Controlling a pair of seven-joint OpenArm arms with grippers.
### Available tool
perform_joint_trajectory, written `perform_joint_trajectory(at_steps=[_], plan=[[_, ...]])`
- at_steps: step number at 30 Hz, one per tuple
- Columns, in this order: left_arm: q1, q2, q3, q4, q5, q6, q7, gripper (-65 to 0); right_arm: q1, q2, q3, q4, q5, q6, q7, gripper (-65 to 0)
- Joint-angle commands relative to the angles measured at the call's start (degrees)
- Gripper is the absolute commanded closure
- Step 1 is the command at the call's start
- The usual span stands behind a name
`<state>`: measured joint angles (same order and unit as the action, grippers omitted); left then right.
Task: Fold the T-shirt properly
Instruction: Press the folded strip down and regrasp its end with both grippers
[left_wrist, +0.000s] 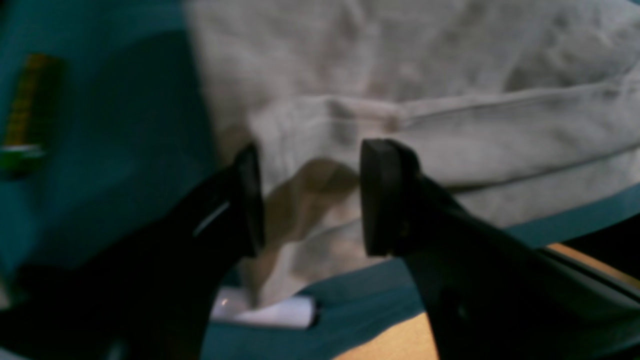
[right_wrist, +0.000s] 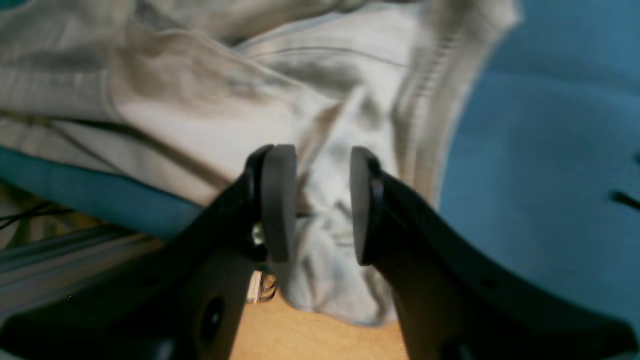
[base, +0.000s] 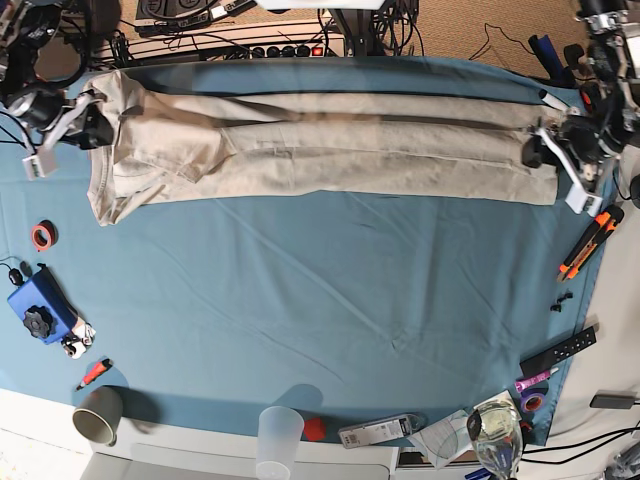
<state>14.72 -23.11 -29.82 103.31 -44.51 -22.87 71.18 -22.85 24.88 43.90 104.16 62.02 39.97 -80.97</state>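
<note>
- Cups near edge: paper cup (base: 97, 413), clear plastic cup (base: 279, 433).
- Blue tablecloth (base: 320, 300), smooth w/ faint creases.
- T-shirt (base: 320, 150): beige cotton, long folded band at far edge.
- Right gripper (right_wrist: 314, 205) part-open at bunched fabric; left gripper (left_wrist: 310, 197) part-open astride hem, grip unclear; wrist views blurred.

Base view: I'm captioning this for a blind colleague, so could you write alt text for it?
From above, a beige T-shirt lies stretched in a long folded band across the far side of a blue tablecloth, with the right gripper at its left end and the left gripper at its right end. Cups, tape and tools sit along the cloth's edges.
</note>
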Motion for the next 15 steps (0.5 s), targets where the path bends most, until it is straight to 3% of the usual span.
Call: perform_joint_trajectory(at_steps=[1,3,6,11,15], plan=[[-0.26,-0.17,-0.48,0.52,2.03,1.16,-1.27,-29.1,0.13,1.31,1.6,0.9,0.96,0.03,0.97,-18.9],[-0.26,1.4,-0.48,0.15,7.45,4.31,-2.23,-29.0,0.13,1.31,3.72,0.9,0.98,0.03,0.97,-18.9],[-0.28,2.32,-0.46,0.02,9.42,6.38,-2.01,-29.0,0.11,1.31,6.45,0.9,1.51,0.03,0.97,-18.9],[-0.24,2.32,-0.35,1.07,7.93,6.4,-0.96,-28.6,0.13,1.33,9.2,0.9,1.57,0.03,0.97,-18.9],[-0.26,2.27,-0.35,1.14,7.91,6.4,-0.83,-22.3,0.13,1.33,9.42,0.9,1.6,0.03,0.97,-18.9]])
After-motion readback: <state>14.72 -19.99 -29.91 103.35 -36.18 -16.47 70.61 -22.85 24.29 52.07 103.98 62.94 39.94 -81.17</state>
